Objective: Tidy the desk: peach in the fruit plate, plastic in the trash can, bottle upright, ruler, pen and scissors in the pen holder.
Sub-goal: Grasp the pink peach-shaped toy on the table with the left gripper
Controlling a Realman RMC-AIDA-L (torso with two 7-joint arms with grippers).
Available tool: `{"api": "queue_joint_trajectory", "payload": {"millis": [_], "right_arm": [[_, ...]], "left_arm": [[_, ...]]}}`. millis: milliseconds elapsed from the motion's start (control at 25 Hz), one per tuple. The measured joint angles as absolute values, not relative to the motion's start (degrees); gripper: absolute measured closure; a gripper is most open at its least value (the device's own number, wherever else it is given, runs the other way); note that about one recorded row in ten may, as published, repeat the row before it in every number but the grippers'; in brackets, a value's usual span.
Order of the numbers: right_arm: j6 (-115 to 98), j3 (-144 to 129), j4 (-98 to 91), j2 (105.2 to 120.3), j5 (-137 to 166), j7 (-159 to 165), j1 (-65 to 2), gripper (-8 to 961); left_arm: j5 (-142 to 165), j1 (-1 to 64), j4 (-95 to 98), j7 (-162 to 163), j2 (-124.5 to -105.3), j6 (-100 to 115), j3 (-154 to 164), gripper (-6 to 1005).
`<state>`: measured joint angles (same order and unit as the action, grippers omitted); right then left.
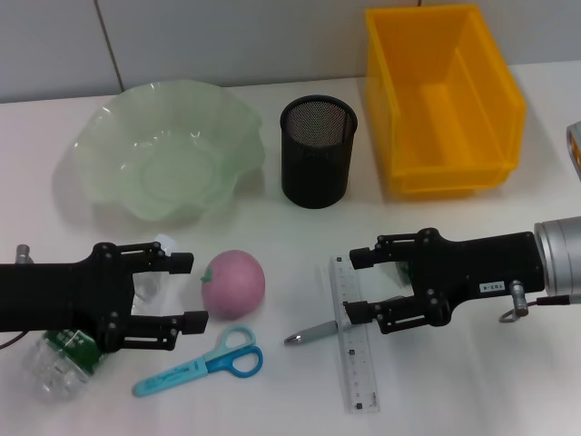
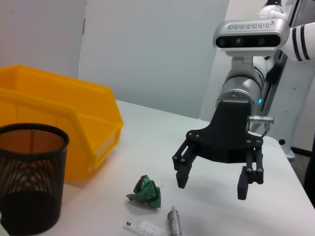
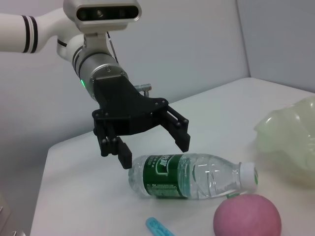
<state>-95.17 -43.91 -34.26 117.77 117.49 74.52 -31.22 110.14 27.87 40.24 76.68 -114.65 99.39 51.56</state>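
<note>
A pink peach [image 1: 234, 282] lies just in front of my open left gripper [image 1: 191, 291]. Under that gripper a clear bottle [image 1: 54, 363] with a green label lies on its side. In the right wrist view the bottle [image 3: 192, 176] rests below the open left gripper [image 3: 155, 150], beside the peach [image 3: 247, 215]. Blue scissors [image 1: 204, 363], a pen [image 1: 313, 331] and a clear ruler [image 1: 354, 336] lie near the front. My right gripper [image 1: 356, 285] hovers open over the ruler's far end. The left wrist view shows crumpled green plastic [image 2: 146, 191] beside the right gripper [image 2: 211, 186].
A green wavy fruit plate [image 1: 109, 136] sits at the back left, a black mesh pen holder [image 1: 318, 150] in the back middle, and a yellow bin [image 1: 508, 109] at the back right. Part of another object [image 1: 574, 145] shows at the right edge.
</note>
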Motion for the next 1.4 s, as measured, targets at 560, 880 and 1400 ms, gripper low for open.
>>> {"api": "queue_joint_trajectory", "payload": {"millis": [560, 880, 1400], "right_arm": [[-94.5, -43.8, -34.2, 117.6, 118.3, 74.5, -30.8, 162], [-94.3, -43.9, -34.3, 117.59, 118.3, 74.6, -30.8, 163], [-93.6, -43.9, -34.2, 117.48, 118.3, 74.8, -30.8, 163]], "left_arm": [[117.6, 32.6, 49.7, 82.9, -118.39, 86.2, 58.3, 209], [118.8, 34.0, 48.7, 84.8, -118.51, 73.3, 72.2, 213], [123.1, 36.7, 46.6, 90.1, -118.65, 71.6, 73.9, 260]]}}
